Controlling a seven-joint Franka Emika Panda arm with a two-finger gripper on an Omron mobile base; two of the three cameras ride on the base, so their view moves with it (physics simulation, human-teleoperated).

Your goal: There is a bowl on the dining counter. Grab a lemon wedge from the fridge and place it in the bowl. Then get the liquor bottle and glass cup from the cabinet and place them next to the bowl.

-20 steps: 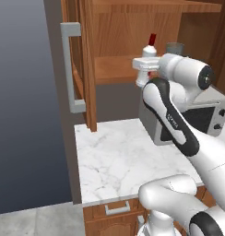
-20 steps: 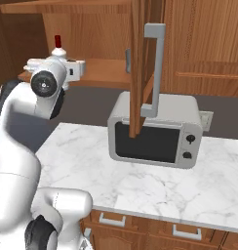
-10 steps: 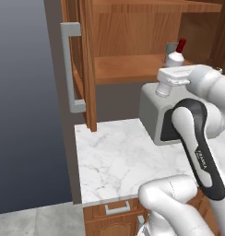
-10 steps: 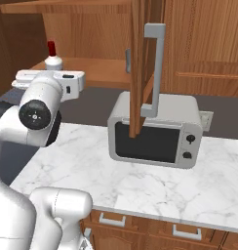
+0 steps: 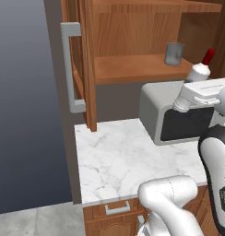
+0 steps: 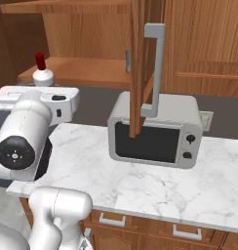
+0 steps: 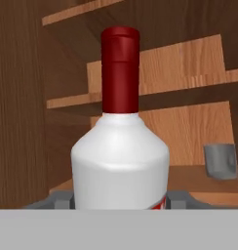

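My gripper (image 7: 120, 201) is shut on the liquor bottle (image 7: 120, 156), a whitish bottle with a red cap that stands upright between the fingers (image 7: 178, 199). In the left base view the gripper (image 5: 193, 83) holds the bottle (image 5: 200, 70) in front of the open cabinet, above the microwave. The right base view has the bottle (image 6: 43, 74) rising from the gripper (image 6: 43, 89) at the left. The glass cup (image 5: 174, 53) stands on the lower cabinet shelf (image 5: 133, 69), behind and left of the bottle, and is also in the hand view (image 7: 220, 161). The bowl, lemon wedge, fridge and dining counter are out of view.
A grey microwave (image 6: 155, 134) sits on the white marble counter (image 5: 114, 156) under the cabinet. The open cabinet door (image 5: 79, 64), with its grey handle (image 5: 70, 69), juts out over the counter. A dark grey wall (image 5: 22, 106) stands at the left.
The arm has drawn back out of the cabinet with the bottle in its grip, moving away from the shelf and slightly lower. The glass cup has stayed on the shelf.
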